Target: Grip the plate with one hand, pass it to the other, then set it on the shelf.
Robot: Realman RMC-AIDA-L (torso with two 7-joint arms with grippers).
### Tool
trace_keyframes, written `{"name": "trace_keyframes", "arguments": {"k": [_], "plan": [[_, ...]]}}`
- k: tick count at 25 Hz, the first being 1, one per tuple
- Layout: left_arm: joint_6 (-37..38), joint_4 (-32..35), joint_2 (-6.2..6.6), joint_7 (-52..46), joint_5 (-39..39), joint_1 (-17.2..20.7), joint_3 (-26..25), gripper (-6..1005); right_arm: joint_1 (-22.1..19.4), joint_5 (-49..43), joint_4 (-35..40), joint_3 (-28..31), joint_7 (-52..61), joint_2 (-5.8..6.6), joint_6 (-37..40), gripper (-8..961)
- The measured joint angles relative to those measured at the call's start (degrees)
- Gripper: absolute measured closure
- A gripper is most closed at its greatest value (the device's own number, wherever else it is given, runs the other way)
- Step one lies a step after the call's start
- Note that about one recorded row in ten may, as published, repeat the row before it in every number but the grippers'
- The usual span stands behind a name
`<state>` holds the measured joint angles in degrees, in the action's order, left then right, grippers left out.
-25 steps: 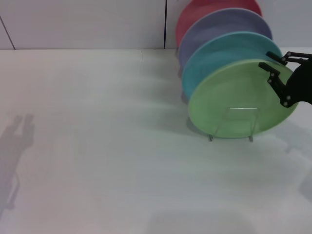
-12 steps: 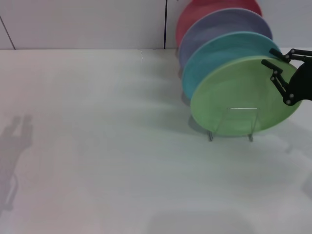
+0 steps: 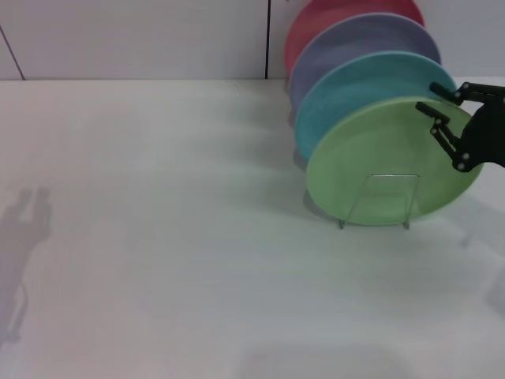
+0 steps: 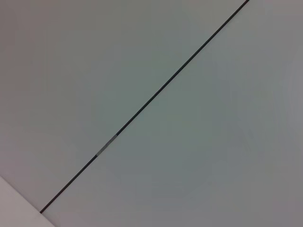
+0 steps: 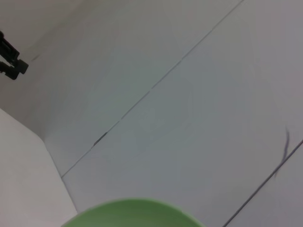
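Standing in the shelf (image 3: 377, 207), the plate (image 3: 379, 166) meets the released right claw (image 3: 439, 105).

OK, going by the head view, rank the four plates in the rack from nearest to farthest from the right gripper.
1. Light green plate, front of the wire rack, its rim between the right gripper fingers.
2. Turquoise plate, directly behind.
3. Lavender plate, third back.
4. Red plate, rearmost, by the wall.

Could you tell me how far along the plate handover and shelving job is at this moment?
Nearly finished, it seems: the green plate stands upright in the wire shelf, in front of the turquoise plate. In hand: the right gripper straddles the green plate's upper edge, fingers apart. Left: pulling that gripper clear. The left gripper is out of view.
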<state>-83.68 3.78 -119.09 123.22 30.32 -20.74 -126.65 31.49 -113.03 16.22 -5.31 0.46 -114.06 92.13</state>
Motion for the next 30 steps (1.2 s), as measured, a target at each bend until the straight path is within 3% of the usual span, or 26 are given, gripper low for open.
{"name": "trace_keyframes", "arguments": {"k": [11, 18, 22, 25, 26, 30], "plan": [[-0.5, 0.0, 0.00, 0.0, 0.0, 0.0, 0.0, 618, 0.0, -0.1, 1.9, -0.9, 6.3, -0.35, 2.8, 642], [-0.6, 0.0, 0.04, 0.0, 0.0, 0.1, 0.0, 616, -0.9, 2.1, 6.7, -0.4, 19.0, -0.41, 11.3, 607], [-1.0, -1.9, 0.19, 0.7, 0.0, 0.7, -0.1, 615, -3.5, 11.5, 9.3, 0.0, 30.8, 0.32, 16.6, 608], [-1.0, -4.0, 0.24, 2.5, 0.1, 1.5, 0.1, 614, -6.9, 22.8, 9.0, 0.1, 41.0, 1.25, 16.0, 608], [-1.1, -4.8, 0.28, 3.6, 0.2, 1.7, 0.3, 613, -9.3, 28.4, 9.0, 0.2, 45.3, 1.07, 13.3, 608], [-2.6, -8.7, 0.47, 9.7, 0.5, 3.1, 1.6, 612, -12.9, 33.8, 9.4, 1.1, 48.8, -0.07, 7.8, 607]]}}
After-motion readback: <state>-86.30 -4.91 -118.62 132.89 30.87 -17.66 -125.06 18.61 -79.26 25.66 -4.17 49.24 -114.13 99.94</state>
